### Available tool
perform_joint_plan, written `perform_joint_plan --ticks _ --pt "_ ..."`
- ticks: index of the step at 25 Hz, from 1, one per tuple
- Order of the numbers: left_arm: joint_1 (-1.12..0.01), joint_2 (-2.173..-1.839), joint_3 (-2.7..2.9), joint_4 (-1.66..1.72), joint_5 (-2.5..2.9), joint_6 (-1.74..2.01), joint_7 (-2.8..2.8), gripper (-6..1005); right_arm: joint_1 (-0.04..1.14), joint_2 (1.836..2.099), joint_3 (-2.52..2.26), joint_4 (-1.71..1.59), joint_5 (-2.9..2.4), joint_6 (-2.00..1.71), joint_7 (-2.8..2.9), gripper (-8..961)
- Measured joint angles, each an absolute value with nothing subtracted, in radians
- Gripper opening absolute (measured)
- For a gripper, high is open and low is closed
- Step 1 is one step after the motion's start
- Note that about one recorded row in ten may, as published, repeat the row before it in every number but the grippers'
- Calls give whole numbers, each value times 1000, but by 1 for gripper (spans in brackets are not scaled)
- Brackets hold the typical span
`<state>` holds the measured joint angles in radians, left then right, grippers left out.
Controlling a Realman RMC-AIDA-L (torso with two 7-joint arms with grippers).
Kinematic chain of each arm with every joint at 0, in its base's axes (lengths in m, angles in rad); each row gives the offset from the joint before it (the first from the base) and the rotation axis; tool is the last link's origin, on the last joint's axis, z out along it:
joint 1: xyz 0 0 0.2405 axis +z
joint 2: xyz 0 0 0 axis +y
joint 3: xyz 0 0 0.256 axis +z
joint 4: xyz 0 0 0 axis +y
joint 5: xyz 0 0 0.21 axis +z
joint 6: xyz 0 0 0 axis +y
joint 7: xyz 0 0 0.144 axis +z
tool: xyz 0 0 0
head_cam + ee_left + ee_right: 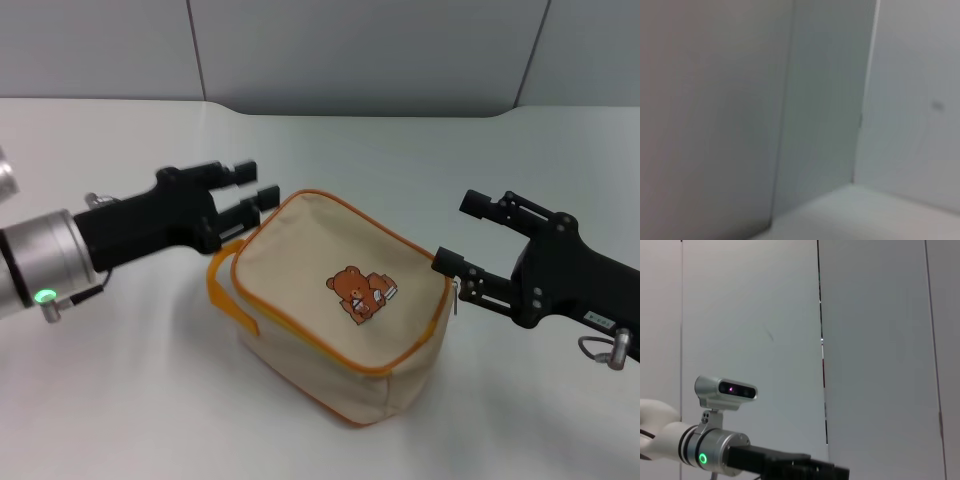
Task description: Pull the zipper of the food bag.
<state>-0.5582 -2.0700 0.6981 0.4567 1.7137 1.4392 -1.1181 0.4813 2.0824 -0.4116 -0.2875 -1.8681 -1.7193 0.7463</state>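
Observation:
The food bag [300, 300] stands in the middle of the white table in the head view, cream with orange piping and a brown bear print [358, 294] on top. Its orange strap handle [222, 290] hangs at its left side. The zipper's small silvery pull tab [456, 298] sits at the bag's right corner. My left gripper [255, 185] is open, level with the bag's upper left corner, just beside it. My right gripper [456, 232] is open at the bag's right corner, its lower finger [462, 267] just above the pull tab. Neither wrist view shows the bag.
The white table [120, 400] spreads around the bag, with grey wall panels [360, 50] behind it. The left wrist view shows only the wall [830, 100] and some of the table. The right wrist view shows the wall and my left arm with its wrist camera [726, 389].

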Motion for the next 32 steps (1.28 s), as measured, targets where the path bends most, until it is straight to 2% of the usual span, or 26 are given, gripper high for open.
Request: perform_joint_plan --ticks 4,6,8,11,13,16,20,32 --pt "-556 -2055 604 456 1713 1556 -1147 459 489 2079 -405 -290 -1868 -1735 774 722" --pt "-553 -2030 588 456 1714 1670 -1168 542 493 2072 -408 -305 -1869 -1757 820 734" --pt "-549 -2008 599 456 1723 1765 -1175 624 497 2054 -417 -324 -1874 -1789 873 733" --pt "-538 -1986 641 457 1750 1865 -1175 679 502 2018 -477 -351 -1890 -1856 958 733" --pt "-528 -1983 681 459 1772 1897 -1177 715 506 1997 -550 -369 -1894 -1887 1000 733" --pt "-524 -1987 730 457 1810 1894 -1179 770 507 1988 -617 -388 -1894 -1893 1023 733" --pt "-534 -1999 743 457 1864 1867 -1187 770 502 1996 -637 -408 -1901 -1885 1026 733" --pt "-534 -2004 741 456 1884 1861 -1195 770 502 2000 -639 -410 -1931 -1885 1032 733"
